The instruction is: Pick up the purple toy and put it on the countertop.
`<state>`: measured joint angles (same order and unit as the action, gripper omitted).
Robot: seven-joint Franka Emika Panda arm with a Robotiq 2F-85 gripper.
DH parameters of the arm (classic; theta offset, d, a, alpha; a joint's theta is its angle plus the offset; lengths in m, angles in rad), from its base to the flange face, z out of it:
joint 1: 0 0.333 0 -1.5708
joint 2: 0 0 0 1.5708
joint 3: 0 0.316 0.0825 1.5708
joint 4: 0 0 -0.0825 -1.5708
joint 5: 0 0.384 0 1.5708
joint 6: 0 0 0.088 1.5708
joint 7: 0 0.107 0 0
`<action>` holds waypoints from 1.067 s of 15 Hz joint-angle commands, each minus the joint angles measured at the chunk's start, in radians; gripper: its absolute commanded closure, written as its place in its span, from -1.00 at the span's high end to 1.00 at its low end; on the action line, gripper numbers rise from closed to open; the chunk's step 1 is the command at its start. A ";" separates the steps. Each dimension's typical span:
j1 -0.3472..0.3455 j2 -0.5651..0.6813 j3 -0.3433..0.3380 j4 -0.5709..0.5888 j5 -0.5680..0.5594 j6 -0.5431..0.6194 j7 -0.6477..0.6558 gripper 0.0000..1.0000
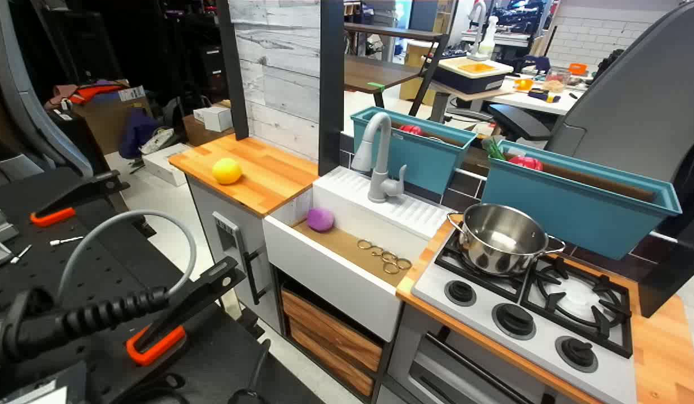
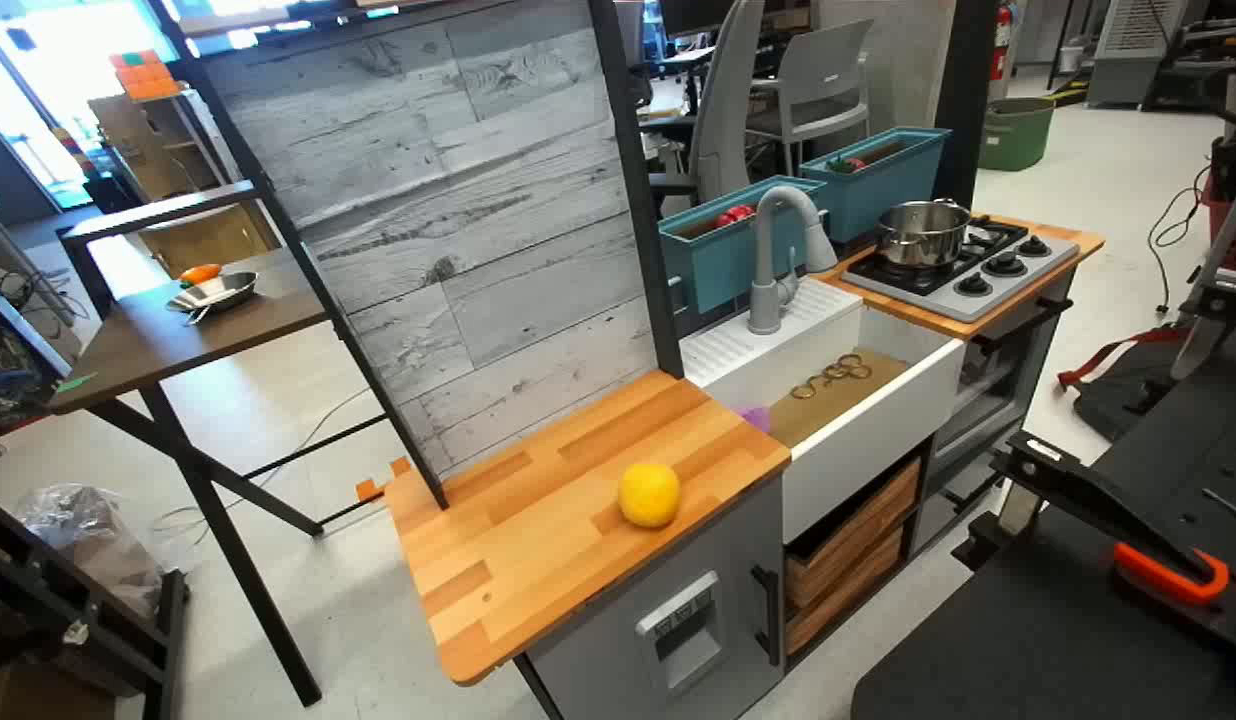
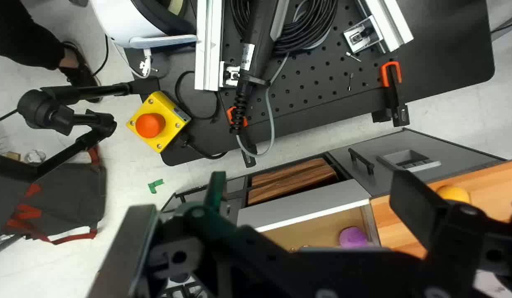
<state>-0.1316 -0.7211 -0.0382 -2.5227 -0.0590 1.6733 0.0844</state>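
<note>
The purple toy (image 1: 320, 219) lies in the white sink basin (image 1: 330, 280), at the end by the wooden countertop (image 1: 274, 174). In an exterior view the toy (image 2: 755, 418) is partly hidden by the countertop edge (image 2: 538, 540). In the wrist view the purple toy (image 3: 352, 237) shows between the fingers, partly covered by the gripper body. A yellow rounded toy (image 1: 227, 170) sits on the countertop near its front edge. My gripper (image 3: 312, 194) is open and empty, its fingers wide apart, above and apart from the toy. The gripper is out of both exterior views.
A grey faucet (image 1: 380, 157) rises behind the sink. Several metal rings (image 1: 389, 261) lie in the basin. A steel pot (image 1: 501, 241) stands on the stovetop (image 1: 526, 314). Teal planters (image 1: 577, 196) stand behind. A grey wood panel (image 2: 468, 220) borders the countertop. A black table (image 2: 1078, 610) stands in front.
</note>
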 commanded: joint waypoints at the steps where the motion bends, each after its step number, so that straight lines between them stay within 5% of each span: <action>1: 0.007 0.001 -0.006 0.003 -0.003 -0.002 0.004 1.00; 11: 0.007 0.000 -0.006 0.004 -0.003 -0.002 0.004 1.00; 16: 0.023 0.093 0.033 -0.009 0.018 0.199 0.077 1.00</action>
<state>-0.1255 -0.7003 -0.0295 -2.5292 -0.0527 1.7522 0.1163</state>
